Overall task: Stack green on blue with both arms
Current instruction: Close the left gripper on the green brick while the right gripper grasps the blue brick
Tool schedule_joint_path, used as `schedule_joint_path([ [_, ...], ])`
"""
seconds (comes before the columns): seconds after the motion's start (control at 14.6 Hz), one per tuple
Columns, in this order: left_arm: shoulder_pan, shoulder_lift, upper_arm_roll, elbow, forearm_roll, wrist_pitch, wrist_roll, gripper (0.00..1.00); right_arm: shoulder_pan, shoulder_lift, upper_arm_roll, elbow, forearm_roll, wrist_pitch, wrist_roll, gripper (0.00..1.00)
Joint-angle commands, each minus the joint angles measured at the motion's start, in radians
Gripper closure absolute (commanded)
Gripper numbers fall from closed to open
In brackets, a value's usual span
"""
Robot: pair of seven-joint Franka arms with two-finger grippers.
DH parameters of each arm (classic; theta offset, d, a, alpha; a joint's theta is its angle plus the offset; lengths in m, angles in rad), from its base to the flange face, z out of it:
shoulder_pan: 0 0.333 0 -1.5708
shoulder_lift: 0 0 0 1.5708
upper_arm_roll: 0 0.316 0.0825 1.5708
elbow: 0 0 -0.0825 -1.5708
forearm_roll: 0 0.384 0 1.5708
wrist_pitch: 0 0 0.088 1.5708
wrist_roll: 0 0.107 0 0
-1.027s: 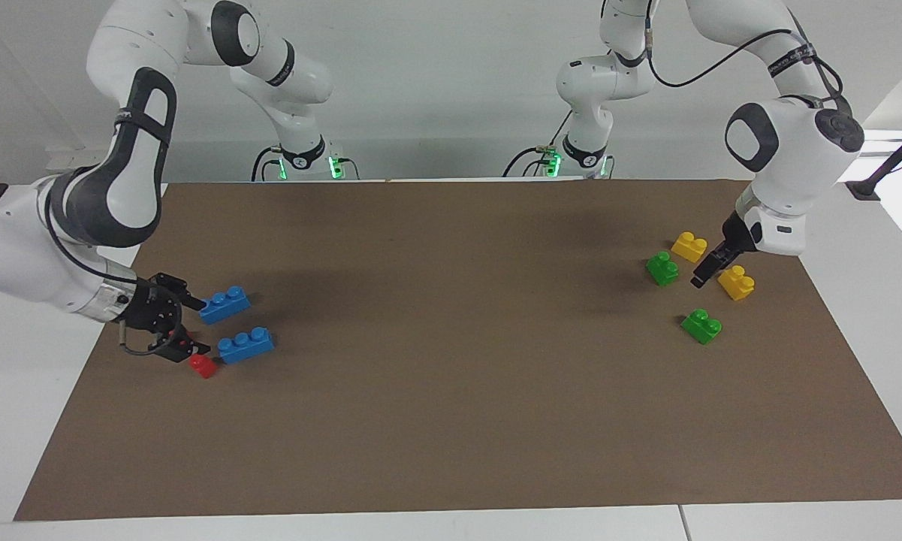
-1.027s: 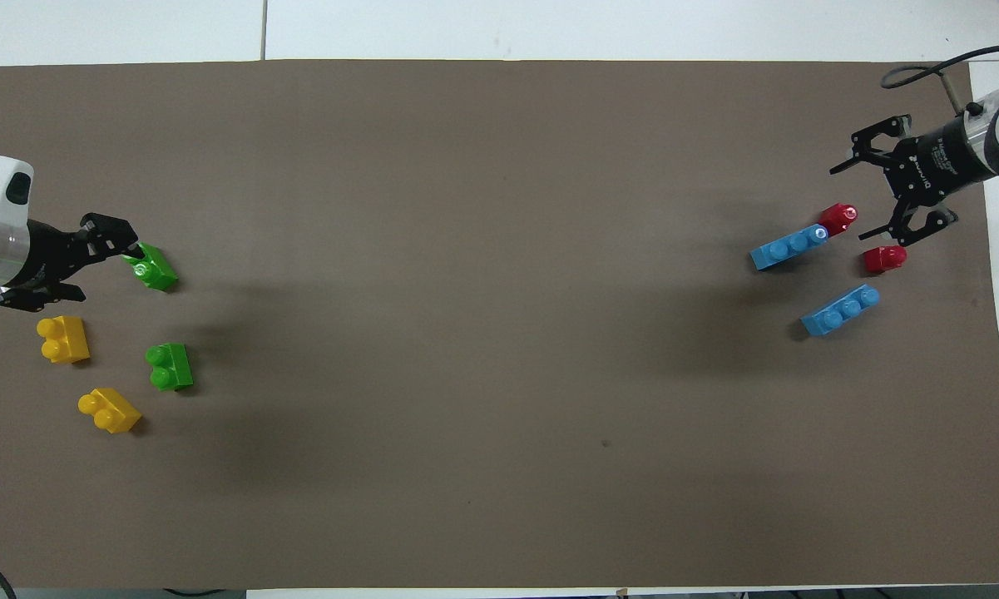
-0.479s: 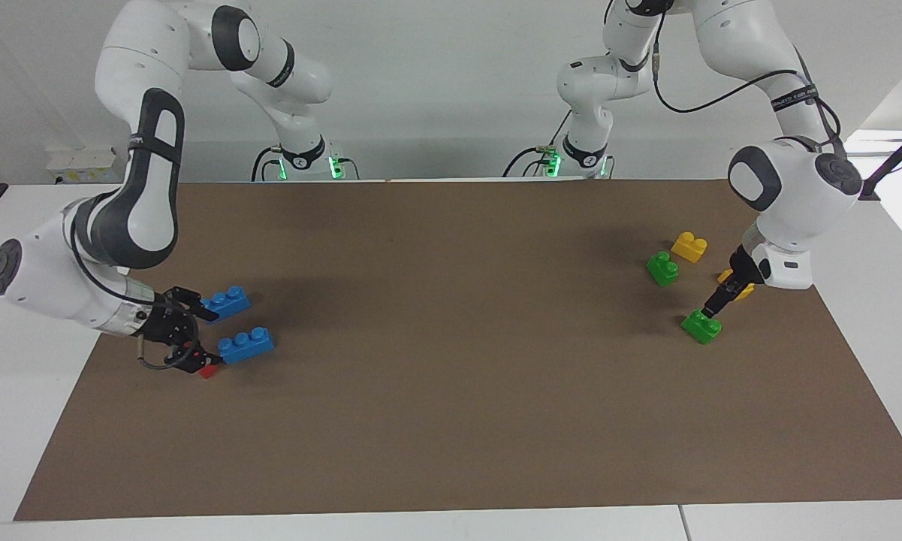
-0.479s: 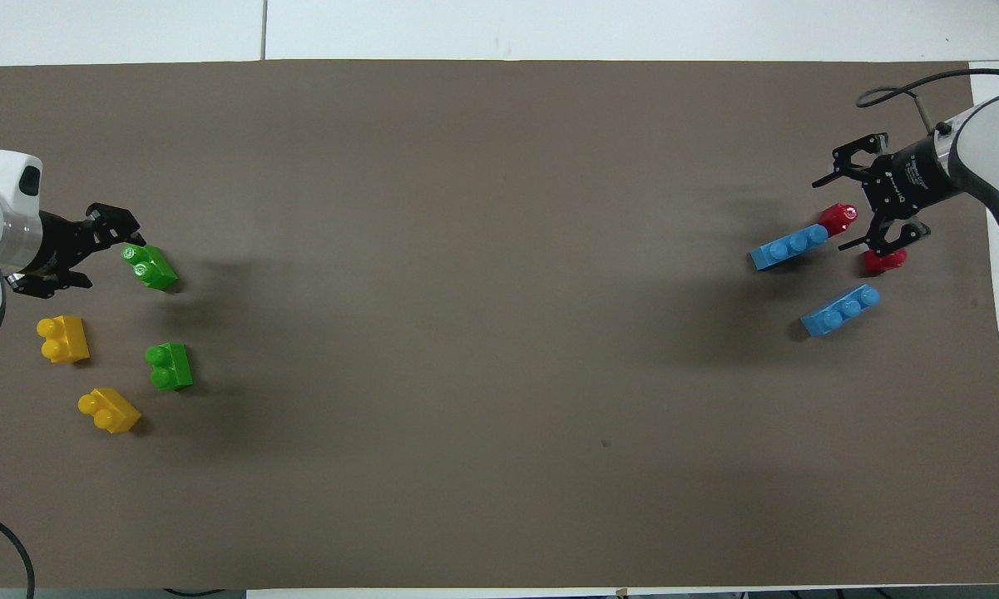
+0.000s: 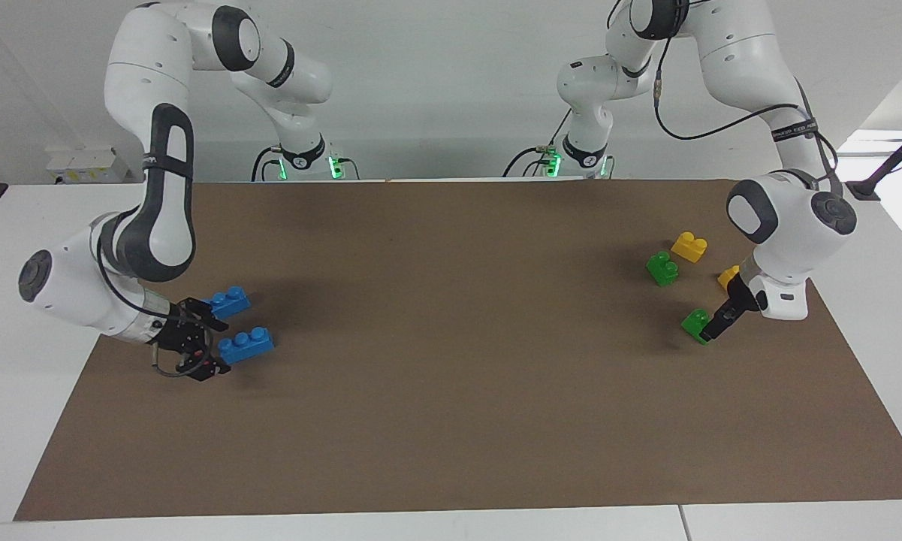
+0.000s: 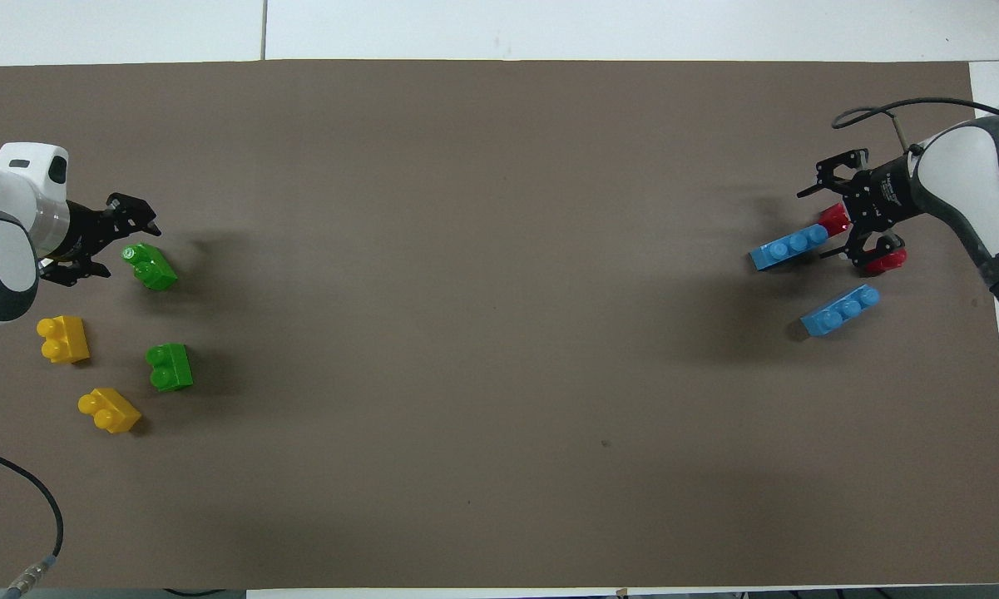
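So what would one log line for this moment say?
left gripper: open, at farther green brick | right gripper: open, at farther blue brick | stacked: nothing

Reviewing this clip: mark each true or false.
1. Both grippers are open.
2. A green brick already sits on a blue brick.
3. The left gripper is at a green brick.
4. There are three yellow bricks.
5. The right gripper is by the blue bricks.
1. True: the left gripper and the right gripper both have their fingers apart.
2. False: both green bricks lie on the brown mat, apart from the blue ones.
3. True: it is at the green brick that lies farther from the robots.
4. False: there are two yellow bricks, and.
5. True: it is at the end of the farther blue brick, among the red bricks.
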Motion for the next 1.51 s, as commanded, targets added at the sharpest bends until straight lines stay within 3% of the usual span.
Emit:
schedule_joint_path([
  [0.0, 0.003, 0.029, 0.000, 0.020, -0.002, 0.031, -0.071, 0.02, -0.003, -0.021, 0.003, -0.072, 0.031, 0.056, -0.057, 0.00],
  [0.48, 0.008, 0.046, 0.002, -0.026, 0.002, 0.109, -0.076, 0.02, -0.003, -0.026, 0.004, -0.125, 0.038, 0.127, -0.066, 0.00],
  [0.82, 0.006, 0.046, 0.002, -0.032, 0.004, 0.109, -0.076, 0.06, -0.014, -0.027, 0.004, -0.135, 0.043, 0.153, -0.087, 0.06],
  [1.44, 0.001, 0.046, 0.002, -0.032, 0.004, 0.109, -0.076, 0.34, -0.023, -0.027, 0.004, -0.134, 0.047, 0.153, -0.104, 0.28],
])
